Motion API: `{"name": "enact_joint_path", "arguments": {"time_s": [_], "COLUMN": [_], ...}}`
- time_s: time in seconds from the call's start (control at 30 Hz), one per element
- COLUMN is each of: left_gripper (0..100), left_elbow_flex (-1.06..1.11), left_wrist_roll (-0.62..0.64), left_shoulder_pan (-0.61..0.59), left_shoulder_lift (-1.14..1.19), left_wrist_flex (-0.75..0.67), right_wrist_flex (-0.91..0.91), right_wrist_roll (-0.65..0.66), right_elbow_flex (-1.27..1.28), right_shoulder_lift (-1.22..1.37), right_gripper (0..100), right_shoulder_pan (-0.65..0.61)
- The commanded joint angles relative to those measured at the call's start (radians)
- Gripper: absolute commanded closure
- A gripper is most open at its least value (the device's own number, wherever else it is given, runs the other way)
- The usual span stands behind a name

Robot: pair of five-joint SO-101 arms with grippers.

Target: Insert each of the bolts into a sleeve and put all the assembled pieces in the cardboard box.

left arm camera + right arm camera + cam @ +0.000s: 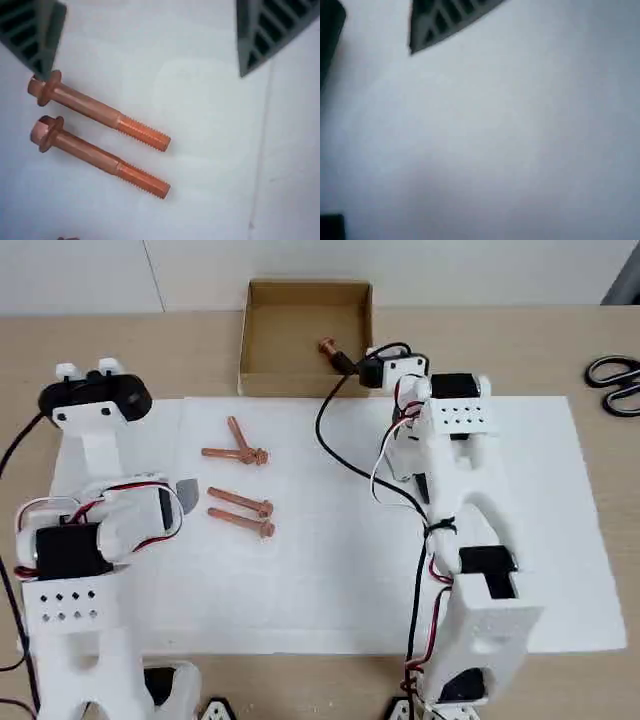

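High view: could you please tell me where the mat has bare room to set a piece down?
Free: the mat between the bolts and the right arm, and the strip between that arm and its right edge. Crowded: the left side, with bolts by the left arm.

Scissors (615,383) run off the edge in the high view, so you pretty much just get the handles. Left gripper (145,75) is spread wide, but both fingers (27,30) get chopped by the frame. Tiny dark speck (67,238) at that frame's edge, no clue what. Bolt (328,346) in the cardboard box (285,340) has a dark bit on it, too small to tell if it's a sleeve.
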Motion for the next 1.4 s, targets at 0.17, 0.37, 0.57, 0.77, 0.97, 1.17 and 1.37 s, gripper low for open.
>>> {"name": "enact_joint_path", "arguments": {"time_s": [0.17,0.37,0.57,0.77,0.97,1.17,1.37], "left_gripper": [77,77,77,77,77,77,77], "left_elbow_flex": [-0.005,-0.005,-0.005,-0.005,-0.005,-0.005,-0.010], "left_wrist_roll": [-0.005,-0.005,-0.005,-0.005,-0.005,-0.005,-0.005], "left_shoulder_pan": [-0.003,-0.003,-0.003,-0.003,-0.003,-0.003,-0.003], "left_shoulder_lift": [-0.023,-0.023,-0.023,-0.023,-0.023,-0.023,-0.023], "left_wrist_flex": [0.003,0.003,0.003,0.002,0.002,0.002,0.000], "right_wrist_flex": [-0.016,-0.018,-0.061,-0.065,-0.058,-0.054,0.061], "right_wrist_roll": [-0.011,-0.012,-0.012,-0.012,-0.012,-0.011,-0.008], "right_elbow_flex": [-0.049,-0.049,-0.049,-0.049,-0.049,-0.051,-0.152], "right_shoulder_lift": [0.065,0.124,0.162,0.208,0.239,0.234,0.171], "right_gripper": [86.0,85.9,86.0,86.2,86.5,99.8,99.5], "right_shoulder_pan": [0.019,0.022,0.021,0.019,0.013,0.015,0.016]}}
